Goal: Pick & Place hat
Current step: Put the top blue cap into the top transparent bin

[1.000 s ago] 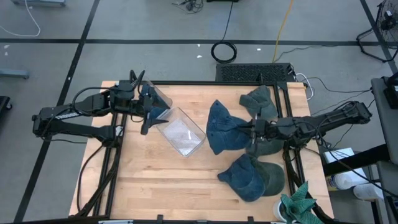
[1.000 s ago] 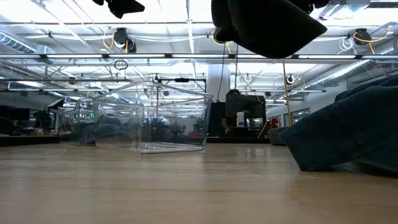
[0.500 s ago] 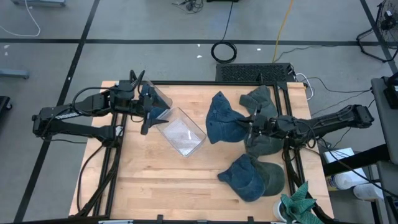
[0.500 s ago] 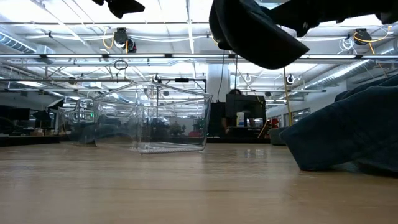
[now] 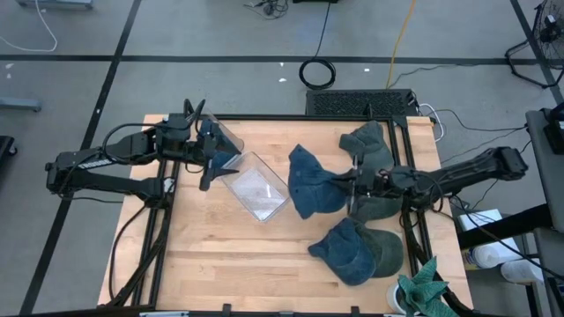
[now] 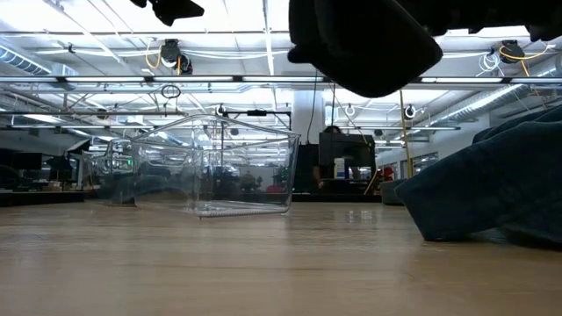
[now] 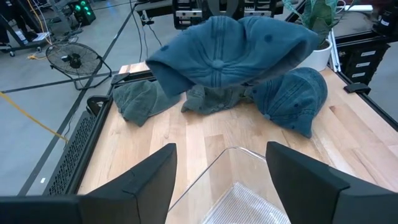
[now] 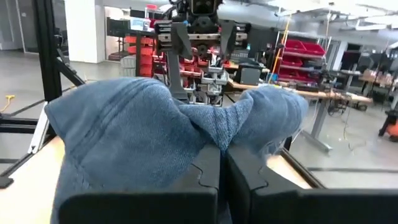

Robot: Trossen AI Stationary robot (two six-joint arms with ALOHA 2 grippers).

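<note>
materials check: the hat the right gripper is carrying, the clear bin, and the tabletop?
Blue hat, pinched in the shut right gripper: soft washed cotton or denim by the look, matte, with stitched seams and limp folds.
Clear bin: rigid transparent plastic, probably acrylic; the table shows through and its edges glint.
Tabletop: light wood, butcher-block style with visible plank strips, smooth satin finish.

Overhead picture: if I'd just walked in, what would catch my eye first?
A blue hat hangs above the middle of the table, pinched in the shut jaws of the right gripper. Left of it a clear bin lies on the wood, the left gripper at its far-left end. More hats lie heaped along the right side.
</note>
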